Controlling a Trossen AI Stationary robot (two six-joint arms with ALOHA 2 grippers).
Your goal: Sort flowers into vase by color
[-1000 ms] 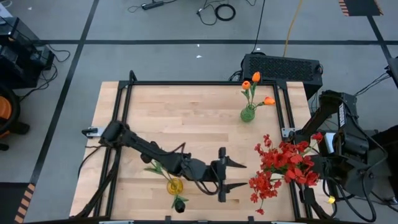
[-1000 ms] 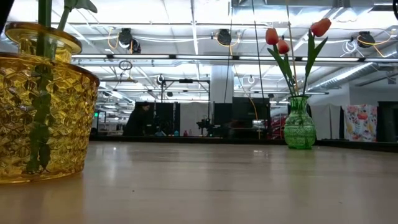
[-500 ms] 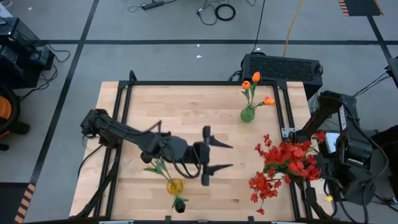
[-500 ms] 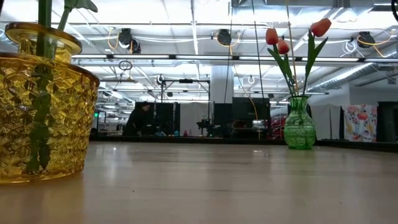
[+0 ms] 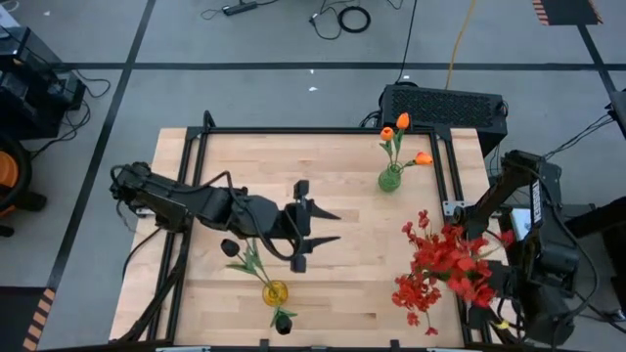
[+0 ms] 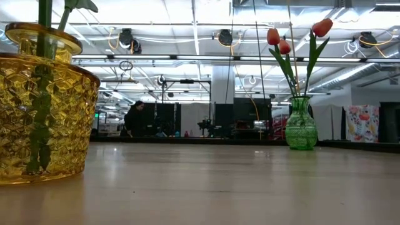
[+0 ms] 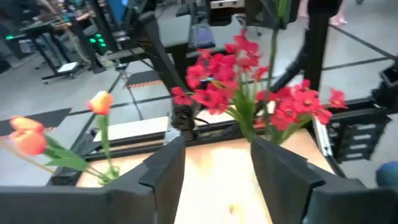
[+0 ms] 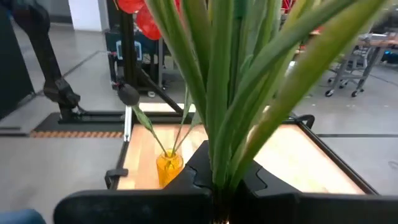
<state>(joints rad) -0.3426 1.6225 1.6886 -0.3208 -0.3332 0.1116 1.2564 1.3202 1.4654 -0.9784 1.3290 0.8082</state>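
My right gripper (image 8: pixel 221 202) is shut on a bunch of red flowers (image 5: pixel 445 259) above the table's right edge. My left gripper (image 5: pixel 333 227) hovers open over the table's middle with nothing between its fingers (image 7: pixel 165 177). It faces the red bunch (image 7: pixel 249 93). A yellow vase (image 5: pixel 275 291) stands near the front edge and holds black flowers (image 5: pixel 283 321) by their stems. A green vase (image 5: pixel 389 178) at the far right holds orange flowers (image 5: pixel 402 122). My right gripper pinches several green stems of the red bunch (image 8: pixel 221 168) together between its two fingers, near their lower ends. It comes roughly level from the table's right side. The bunch is lifted clear, and its blooms (image 5: pixel 421 288) spread out over the table's right part.
The table has a black frame (image 5: pixel 313 130) along its edges. Bare wood lies between the two vases. In the low view the yellow vase (image 6: pixel 44 112) looms close at the left and the green vase (image 6: pixel 300 125) stands far off. A person moves in the room behind.
My left gripper has risen and drawn back from beside the yellow vase toward the table's left and far side. Its fingers have come somewhat closer together. My right gripper has shifted a little toward the near edge with the red bunch.
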